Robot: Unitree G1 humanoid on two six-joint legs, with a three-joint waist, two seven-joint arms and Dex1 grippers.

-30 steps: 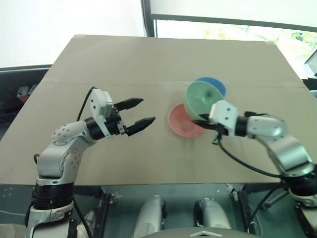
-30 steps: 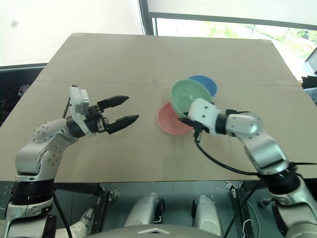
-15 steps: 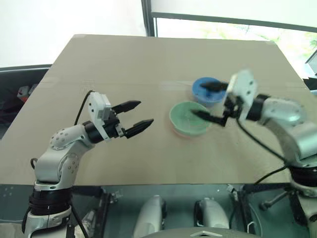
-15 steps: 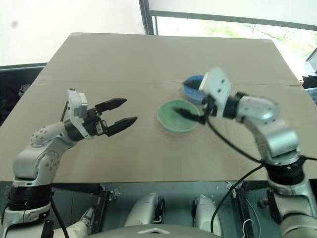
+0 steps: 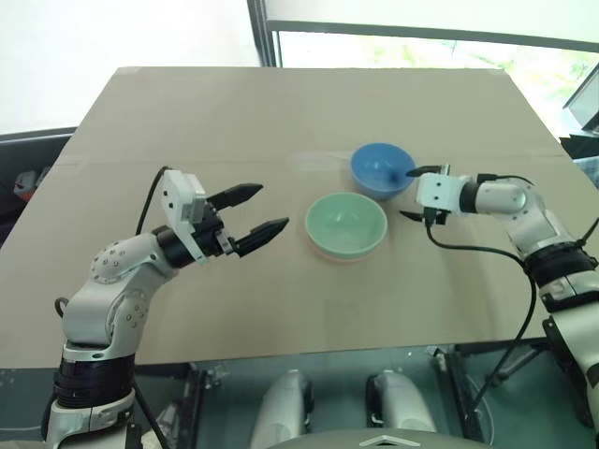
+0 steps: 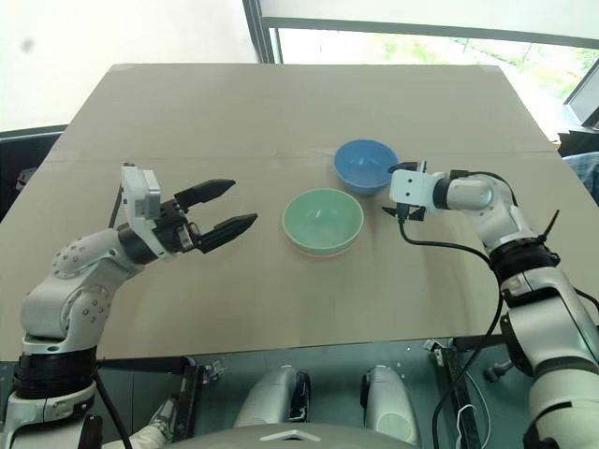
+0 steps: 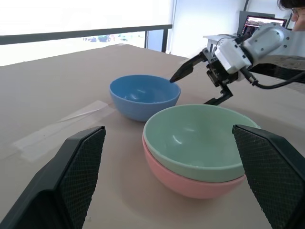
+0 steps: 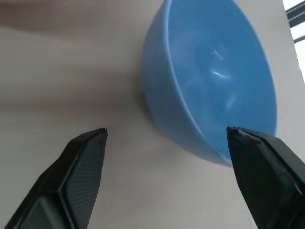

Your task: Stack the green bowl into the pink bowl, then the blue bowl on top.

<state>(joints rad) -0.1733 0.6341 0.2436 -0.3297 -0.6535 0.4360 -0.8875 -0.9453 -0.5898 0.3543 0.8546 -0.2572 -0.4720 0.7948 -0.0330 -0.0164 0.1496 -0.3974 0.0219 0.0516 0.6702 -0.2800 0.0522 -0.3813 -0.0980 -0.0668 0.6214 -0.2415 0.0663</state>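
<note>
The right pincer (image 5: pixel 409 194) stands released, its fingers spread either side of the blue bowl's (image 5: pixel 381 169) near rim. The bowl looks light, stiff and slippery; pinching its rim wall seems safest.

- The two head cameras looked down and forward over the table (image 5: pixel 234 122), side by side, sharing the whole tabletop and both arms.
- The left wrist camera sat low, near the table, facing right across the green bowl (image 7: pixel 200 136) and the pink bowl (image 7: pixel 190 181) beneath it.
- The right wrist camera looked down, close on the blue bowl (image 8: pixel 214 81), also in the left wrist view.
</note>
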